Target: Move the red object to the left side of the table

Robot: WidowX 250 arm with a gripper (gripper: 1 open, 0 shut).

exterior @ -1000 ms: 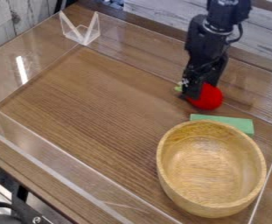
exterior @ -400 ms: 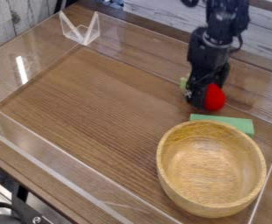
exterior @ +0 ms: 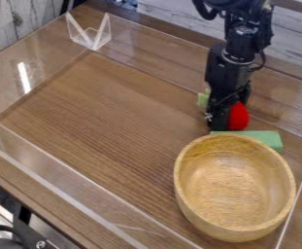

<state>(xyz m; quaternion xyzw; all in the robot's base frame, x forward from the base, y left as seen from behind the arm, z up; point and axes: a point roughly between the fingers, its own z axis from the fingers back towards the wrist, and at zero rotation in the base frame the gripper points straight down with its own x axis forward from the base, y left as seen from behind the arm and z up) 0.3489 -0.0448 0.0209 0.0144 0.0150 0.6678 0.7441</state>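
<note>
1. So the black robot pincer [exterior: 226, 117] is pointing straight down over the right half of the brown wood-grain counter [exterior: 101, 117], with its tips right at the surface.
2. The small bright red round toy fruit [exterior: 238, 116] sits on the counter right at the pincer tips, poking out on their right side. The black fingers cover its left part.
3. Honestly can't tell how wide the pincer is or whether it's actually gripping the fruit; the tips are just a dark blob from this angle.
4. A flat green rectangular piece [exterior: 262, 138] lies just in front of the fruit, and the big round wooden bowl [exterior: 235, 185] is nearer the camera.
5. Low clear acrylic walls [exterior: 37, 156] run along the counter edges.
</note>
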